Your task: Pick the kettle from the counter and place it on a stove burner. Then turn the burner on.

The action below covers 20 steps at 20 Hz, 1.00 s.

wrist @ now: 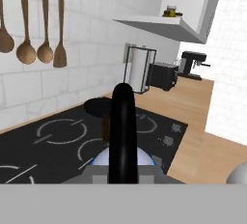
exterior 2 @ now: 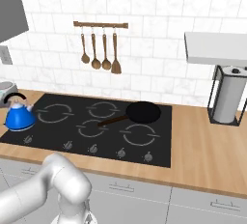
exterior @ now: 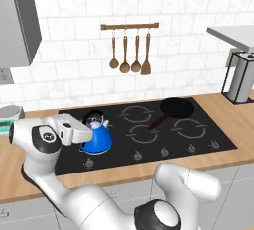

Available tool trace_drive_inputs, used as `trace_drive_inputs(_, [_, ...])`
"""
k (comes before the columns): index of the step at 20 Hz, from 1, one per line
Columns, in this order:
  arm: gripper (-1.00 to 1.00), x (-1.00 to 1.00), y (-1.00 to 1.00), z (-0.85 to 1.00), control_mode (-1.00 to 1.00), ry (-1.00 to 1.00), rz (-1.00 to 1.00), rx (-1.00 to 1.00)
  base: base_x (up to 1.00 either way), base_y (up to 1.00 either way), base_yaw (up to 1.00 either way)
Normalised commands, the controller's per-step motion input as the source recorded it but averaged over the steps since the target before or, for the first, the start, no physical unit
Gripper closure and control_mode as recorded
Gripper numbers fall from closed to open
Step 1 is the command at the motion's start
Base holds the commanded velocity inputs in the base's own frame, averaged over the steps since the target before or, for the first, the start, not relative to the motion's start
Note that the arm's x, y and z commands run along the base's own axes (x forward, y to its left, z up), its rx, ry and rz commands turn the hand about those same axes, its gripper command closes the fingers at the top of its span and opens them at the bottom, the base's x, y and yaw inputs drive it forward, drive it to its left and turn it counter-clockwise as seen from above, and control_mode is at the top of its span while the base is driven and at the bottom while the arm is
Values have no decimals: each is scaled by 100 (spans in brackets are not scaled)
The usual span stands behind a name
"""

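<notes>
The bright-blue kettle (exterior: 97, 140) is at the left end of the black glass cooktop (exterior: 208, 147), just left of the wide grey stove burner ring (exterior 2: 55, 113). My gripper (exterior: 91, 127) reaches in from the left and is shut on the kettle's black arched handle (wrist: 121, 131), which rises up the middle of the hand view over the blue body. Whether the kettle (exterior 2: 19, 117) rests on the glass or hangs just above it, I cannot tell. The wooden counter (exterior 2: 202, 155) runs along the cooktop's right side and front.
A black frying pan (exterior 2: 143, 112) sits on the back right burner, handle pointing left. A row of knobs (exterior: 163, 151) lines the cooktop's front edge. Wooden utensils (exterior: 130, 55) hang on the wall. A paper-towel holder (exterior 2: 226, 100) stands at the right.
</notes>
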Motion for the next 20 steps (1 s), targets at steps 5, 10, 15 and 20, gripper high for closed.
trace_drive_inputs(5, [100,46,-16,0,-100,0,2,-4,0,0,0])
trace_drive_inputs(10, [100,53,-8,0,-100,0,5,-4,0,0,0])
trace_drive_inputs(15, [100,46,0,-4,-100,0,6,-3,0,0,0])
trace_drive_inputs(20, [100,28,0,-9,-100,0,6,-1,0,0,0])
